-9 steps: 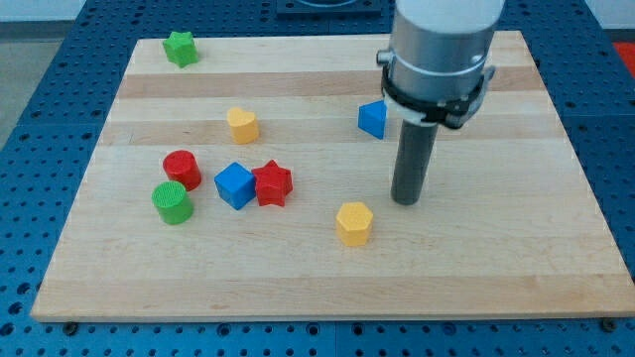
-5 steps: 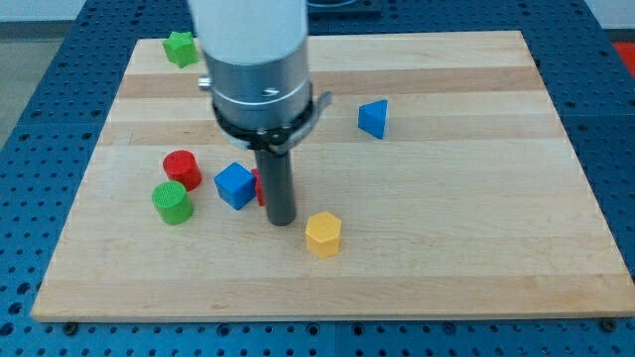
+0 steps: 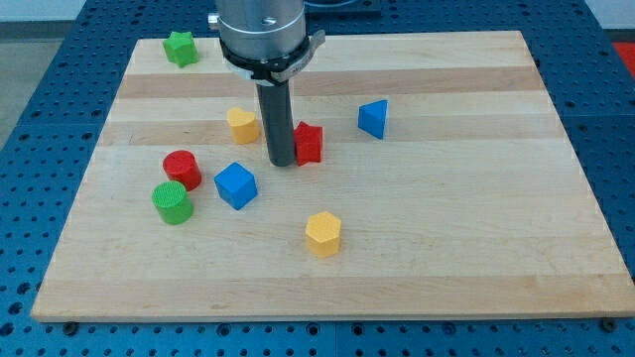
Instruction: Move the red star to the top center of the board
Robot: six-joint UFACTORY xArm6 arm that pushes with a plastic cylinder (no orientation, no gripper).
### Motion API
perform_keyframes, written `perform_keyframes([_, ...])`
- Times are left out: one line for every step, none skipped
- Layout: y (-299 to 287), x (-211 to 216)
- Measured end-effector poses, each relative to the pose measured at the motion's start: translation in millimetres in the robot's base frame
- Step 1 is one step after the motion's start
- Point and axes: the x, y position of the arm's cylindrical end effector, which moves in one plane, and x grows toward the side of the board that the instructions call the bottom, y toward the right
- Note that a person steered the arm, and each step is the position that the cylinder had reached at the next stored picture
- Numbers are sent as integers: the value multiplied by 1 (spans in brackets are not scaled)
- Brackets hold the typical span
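While the rod stands upright over the middle of the board point(image 3: 556, 198), my tip point(image 3: 282, 163) rests on the wood right against the left side of the red star point(image 3: 310, 144), which is partly hidden behind the rod. The tool has no jaws and grasps nothing; it only touches the star sideways. The star sits a little above the board's centre, well short of the top edge.

Just to the view's left of the rod lies a yellow heart-like block point(image 3: 242, 125), near it but apart. To the star's right, a blue triangular block point(image 3: 373, 118) stands clear of it. Lower left of the tip is a blue cube point(image 3: 236, 185), and further left a red cylinder point(image 3: 182, 169) sits just above and beside a green cylinder point(image 3: 172, 202); whether those two touch cannot be told. A yellow hexagonal block point(image 3: 323, 233) lies alone toward the view's bottom, below the star. In the top left corner of the board sits a green star point(image 3: 180, 48), far from everything else. Around the board shows a blue perforated table point(image 3: 30, 119).
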Motion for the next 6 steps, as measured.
perform_keyframes([7,31])
perform_keyframes([23,14])
perform_keyframes([20,-12])
perform_keyframes([18,-32])
perform_keyframes([18,-57])
perform_keyframes([21,-82])
